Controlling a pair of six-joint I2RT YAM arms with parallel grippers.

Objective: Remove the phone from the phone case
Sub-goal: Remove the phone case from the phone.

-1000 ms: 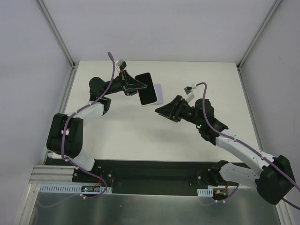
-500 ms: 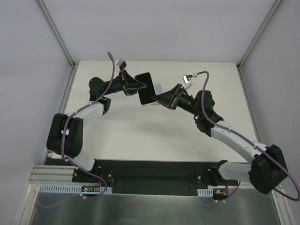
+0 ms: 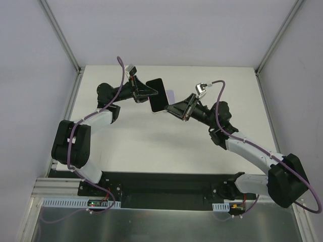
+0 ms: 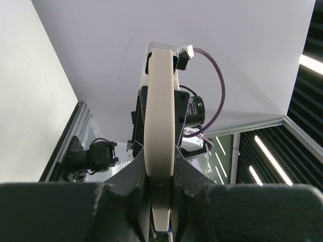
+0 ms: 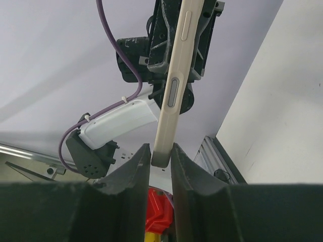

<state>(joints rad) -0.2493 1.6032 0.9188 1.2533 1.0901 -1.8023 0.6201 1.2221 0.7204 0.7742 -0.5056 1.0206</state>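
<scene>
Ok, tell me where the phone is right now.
Top view: the phone is up over the table's far middle, clamped in the left fingers, with the right fingers straddling its near end.

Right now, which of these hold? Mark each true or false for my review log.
1. The left gripper is clamped on the phone. True.
2. The phone lies flat on the table. False: it is held up in the air, edge-on to both wrist cameras.
3. The right gripper has a finger on either side of one end of the phone. True.
4. The phone's screen is lit. False: it shows dark in the top view.
5. The right gripper waits at the table's right edge. False: it is at the phone.
</scene>
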